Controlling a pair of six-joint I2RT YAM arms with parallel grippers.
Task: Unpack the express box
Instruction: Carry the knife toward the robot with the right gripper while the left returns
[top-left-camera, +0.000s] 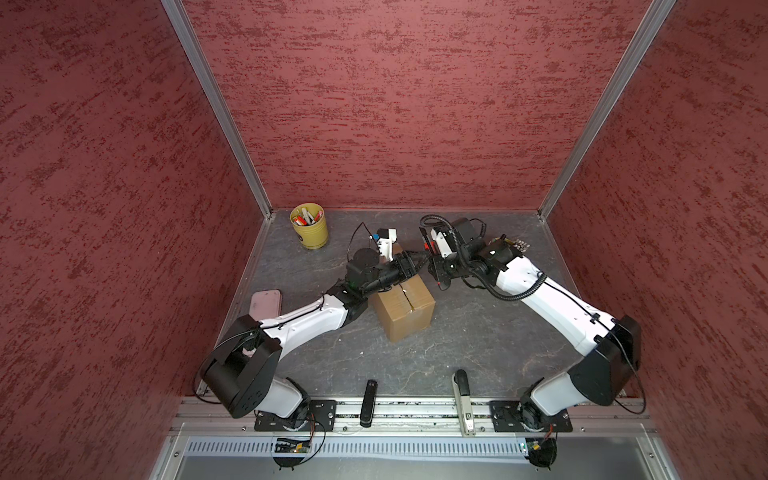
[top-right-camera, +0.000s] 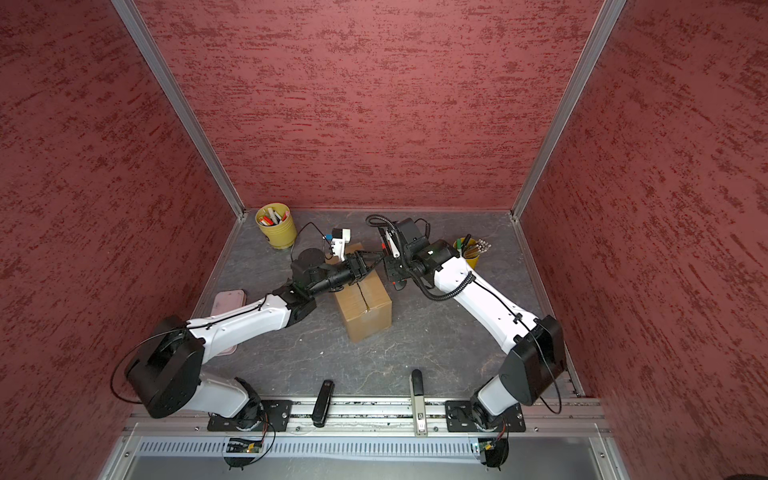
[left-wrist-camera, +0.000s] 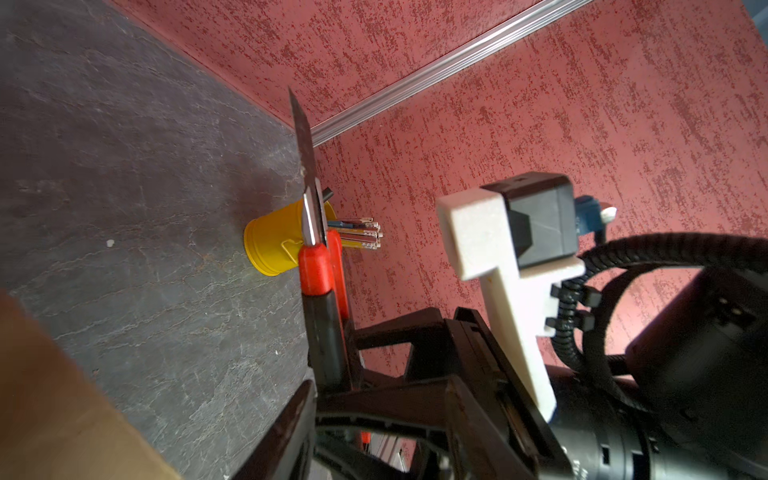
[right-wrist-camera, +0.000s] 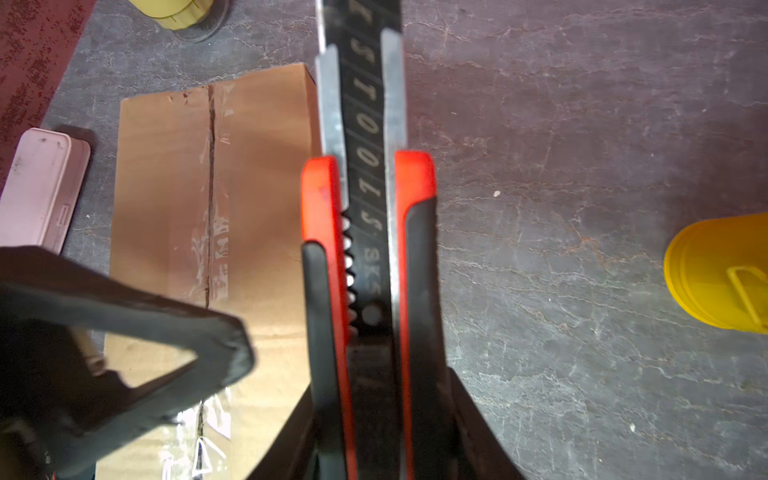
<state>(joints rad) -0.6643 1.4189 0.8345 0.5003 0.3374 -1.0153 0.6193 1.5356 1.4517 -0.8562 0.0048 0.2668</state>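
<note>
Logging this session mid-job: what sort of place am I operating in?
Probably an enclosed robot test cell staged as a desk: red textured wall panels in aluminium framing, a grey stone-look tabletop, and a yellow bucket-shaped pen cup full of markers.

On my table (top-left-camera: 478, 345), a yellow cup of pens (top-left-camera: 309, 232) stands back left and a yellow cup of pencils (left-wrist-camera: 272, 243) back right. A pink case (top-left-camera: 266, 303) lies at the left edge. At the front edge lie a black bar (top-left-camera: 368, 401), perhaps a stapler, and a grey bar (top-left-camera: 462, 405).

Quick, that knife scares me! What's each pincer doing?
Left pincer: open, holding nothing.
Right pincer: closed on the knife.
</note>
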